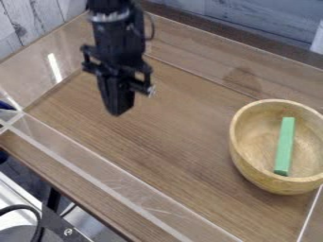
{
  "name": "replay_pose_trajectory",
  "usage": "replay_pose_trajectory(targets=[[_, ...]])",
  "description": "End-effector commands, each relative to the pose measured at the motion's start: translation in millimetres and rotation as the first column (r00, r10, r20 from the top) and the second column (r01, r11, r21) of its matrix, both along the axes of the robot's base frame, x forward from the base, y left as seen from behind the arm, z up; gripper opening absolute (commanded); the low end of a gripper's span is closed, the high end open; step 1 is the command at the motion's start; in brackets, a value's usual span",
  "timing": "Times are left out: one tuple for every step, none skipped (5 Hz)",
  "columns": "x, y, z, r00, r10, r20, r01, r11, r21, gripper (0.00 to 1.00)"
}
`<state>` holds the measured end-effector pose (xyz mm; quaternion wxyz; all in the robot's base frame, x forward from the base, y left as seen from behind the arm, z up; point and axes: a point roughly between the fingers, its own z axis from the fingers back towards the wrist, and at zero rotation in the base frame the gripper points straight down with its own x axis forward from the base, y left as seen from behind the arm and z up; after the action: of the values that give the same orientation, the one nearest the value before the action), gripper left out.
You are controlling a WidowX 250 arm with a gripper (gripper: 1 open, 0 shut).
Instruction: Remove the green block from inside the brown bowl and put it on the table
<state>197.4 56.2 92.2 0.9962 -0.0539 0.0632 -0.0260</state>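
Pincer (119, 106) pressed together, pointing down over the bare tabletop (177, 132), gripping nothing. The green block (285, 145) lies inside the brown bowl (252, 161), well apart to the right.

Brown bowl (271, 151) cropped at right

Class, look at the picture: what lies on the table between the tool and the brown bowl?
Only bare table separates the tool from the brown bowl, in the camera view.
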Motion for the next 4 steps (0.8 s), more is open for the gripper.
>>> replay_pose_trajectory(targets=[[-3.3,4.3,-17.2,1.000,-0.010,-0.008,0.010,0.999,0.032,0.00],[-7.0,5.3,-40.0,0.999,-0.023,-0.047,0.025,0.999,0.045,0.00],[-5.7,4.0,-55.1,0.997,-0.027,-0.068,0.030,0.998,0.049,0.00],[-5.3,3.3,-60.0,0.997,-0.027,-0.075,0.031,0.998,0.052,0.00]])
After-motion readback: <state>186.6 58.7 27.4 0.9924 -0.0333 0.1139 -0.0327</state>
